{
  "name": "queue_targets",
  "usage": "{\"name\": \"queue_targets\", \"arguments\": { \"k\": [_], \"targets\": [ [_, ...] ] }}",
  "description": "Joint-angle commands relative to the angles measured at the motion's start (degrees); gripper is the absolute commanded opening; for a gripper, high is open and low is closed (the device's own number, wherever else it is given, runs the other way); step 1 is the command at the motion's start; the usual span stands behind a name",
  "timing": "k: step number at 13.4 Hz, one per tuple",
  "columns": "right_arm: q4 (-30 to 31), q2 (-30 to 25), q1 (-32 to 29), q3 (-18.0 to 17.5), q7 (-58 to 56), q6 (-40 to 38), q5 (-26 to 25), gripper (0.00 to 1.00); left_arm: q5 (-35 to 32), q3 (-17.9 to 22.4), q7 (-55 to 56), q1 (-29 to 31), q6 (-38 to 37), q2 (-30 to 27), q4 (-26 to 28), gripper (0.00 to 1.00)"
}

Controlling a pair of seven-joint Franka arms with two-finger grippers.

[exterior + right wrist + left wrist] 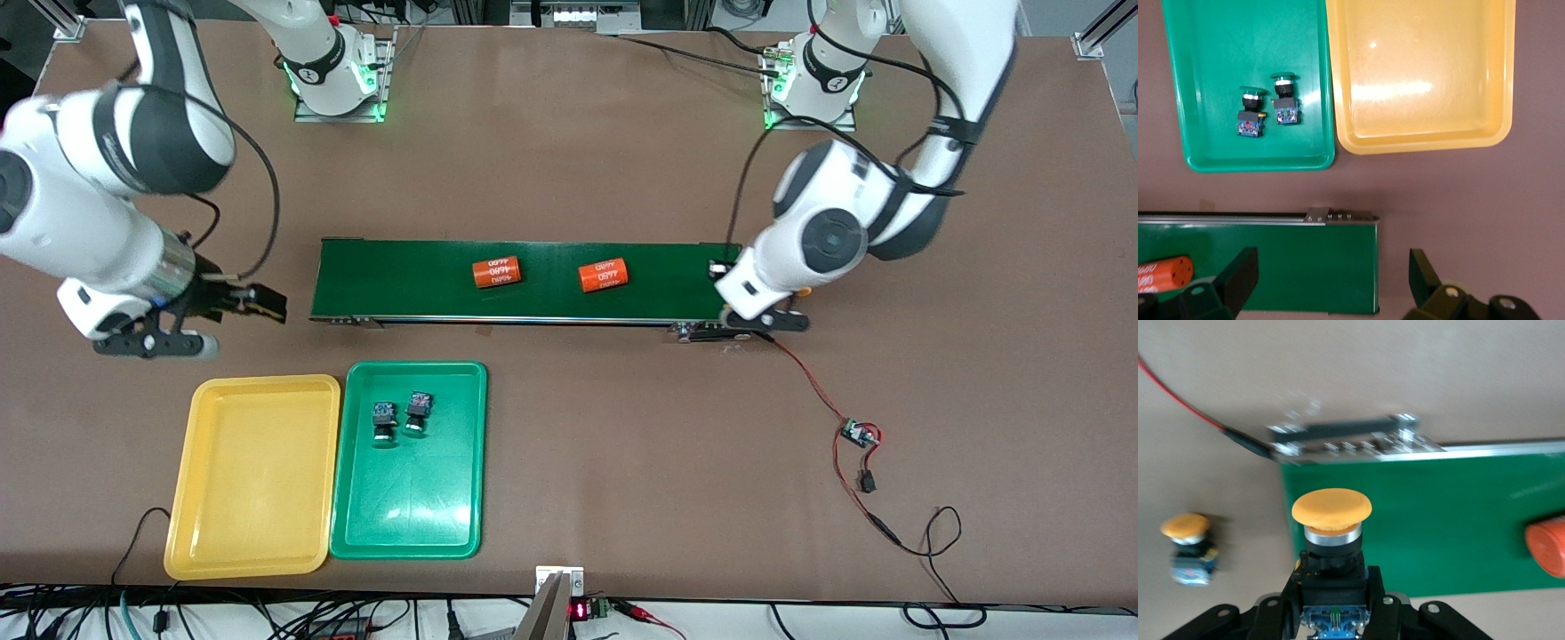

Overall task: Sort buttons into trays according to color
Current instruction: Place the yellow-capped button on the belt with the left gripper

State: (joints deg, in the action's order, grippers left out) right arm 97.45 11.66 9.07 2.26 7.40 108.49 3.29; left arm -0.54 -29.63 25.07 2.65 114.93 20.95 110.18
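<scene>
My left gripper (1333, 590) is shut on the black-and-blue body of a yellow-orange button (1331, 509) and holds it over the end of the conveyor belt (1451, 513) toward the left arm. A second yellow-orange button (1186, 540) lies on the table beside that end. Two green buttons (384, 420) (416, 412) lie in the green tray (409, 520); they also show in the right wrist view (1251, 112) (1285, 101). The yellow tray (249, 498) beside it holds nothing. My right gripper (262, 304) is open and empty (1331, 280) over the belt's other end.
Two orange cylinders with white print (496, 272) (604, 275) lie on the dark-green belt (400, 276). A red-and-black wire with a small circuit board (858, 434) trails over the table toward the left arm's end. The left arm's hand (756, 280) hides the held button in the front view.
</scene>
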Motion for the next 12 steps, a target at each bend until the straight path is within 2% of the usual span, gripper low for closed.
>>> {"name": "queue_targets", "arguments": {
  "k": [1,3,5,6,7,8,10,12],
  "targets": [
    [6.0,-7.5,-7.5,-6.7,-0.6,-2.8,-0.1,1.0,1.0,-2.2,2.8,-0.9,3.3,1.0,1.7,0.29],
    [5.9,-8.4,-10.8,-9.7,-0.6,-3.6,-0.2,1.0,1.0,-3.0,5.8,-1.7,10.5,1.7,5.5,0.3],
    [4.9,-8.1,-10.8,-10.1,-0.5,-4.0,-0.3,1.0,1.0,-3.1,8.7,-3.0,14.7,3.0,7.1,0.33],
    [4.9,-7.7,-10.7,-10.2,-0.4,-4.0,-0.3,1.0,0.9,-3.1,8.8,-3.3,14.9,3.3,7.1,0.4],
    [5.0,-7.7,-10.7,-10.2,-0.4,-4.3,-0.4,1.0,0.9,-3.1,8.8,-3.3,14.8,3.3,7.1,0.63],
    [4.9,-7.7,-10.8,-10.2,-0.4,-5.0,-0.4,1.0,0.9,-3.1,8.2,-3.1,14.4,3.1,6.9,1.0],
    [4.9,-7.7,-10.7,-10.2,-0.5,-5.5,-0.5,1.0,0.9,-2.9,8.3,-2.3,11.5,0.8,6.0,1.0],
    [4.9,-7.6,-10.8,-10.2,-0.5,-5.5,-0.4,1.0,0.2,-2.2,8.2,-0.3,2.4,-2.1,2.7,1.0]
  ]
}}
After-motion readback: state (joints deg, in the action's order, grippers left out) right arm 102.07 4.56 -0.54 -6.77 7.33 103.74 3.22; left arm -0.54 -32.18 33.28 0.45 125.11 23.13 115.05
